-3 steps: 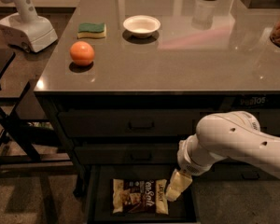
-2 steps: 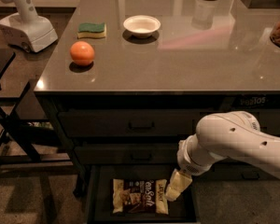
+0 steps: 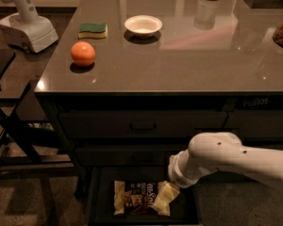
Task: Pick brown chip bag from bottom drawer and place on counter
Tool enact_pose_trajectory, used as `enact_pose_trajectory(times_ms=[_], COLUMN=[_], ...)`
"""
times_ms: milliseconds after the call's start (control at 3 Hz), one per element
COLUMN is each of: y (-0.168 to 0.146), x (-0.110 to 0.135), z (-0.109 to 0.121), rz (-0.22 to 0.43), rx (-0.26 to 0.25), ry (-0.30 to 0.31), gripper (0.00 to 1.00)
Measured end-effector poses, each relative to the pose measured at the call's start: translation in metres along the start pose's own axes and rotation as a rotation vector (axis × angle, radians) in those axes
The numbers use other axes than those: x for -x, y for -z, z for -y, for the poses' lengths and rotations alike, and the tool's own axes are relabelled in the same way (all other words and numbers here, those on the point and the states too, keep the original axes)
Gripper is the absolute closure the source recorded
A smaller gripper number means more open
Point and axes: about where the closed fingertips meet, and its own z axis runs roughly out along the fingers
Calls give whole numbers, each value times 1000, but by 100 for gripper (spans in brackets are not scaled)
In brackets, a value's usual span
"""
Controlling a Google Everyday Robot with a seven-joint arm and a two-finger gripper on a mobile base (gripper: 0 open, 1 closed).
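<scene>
The brown chip bag lies flat in the open bottom drawer, dark brown in the middle with cream-yellow ends. My white arm reaches down from the right, and the gripper sits at the bag's right end, inside the drawer and in plain view below the wrist. I cannot tell whether it touches the bag. The glossy grey-brown counter lies above the drawers.
On the counter stand an orange, a green-and-yellow sponge and a white bowl. Two shut handled drawers sit above the open one. A white machine and a dark chair frame are at the left.
</scene>
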Motion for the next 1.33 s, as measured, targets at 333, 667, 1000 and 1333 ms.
enact_pose_trajectory(times_ms=[333, 667, 1000, 1333], y=[-65, -124, -125, -161], x=[-4, -13, -13, -26], z=[6, 6, 6, 1], rz=[63, 101, 101, 126], rx=[40, 112, 112, 137], ry=[-48, -91, -91, -122], gripper=[0, 0, 0, 0])
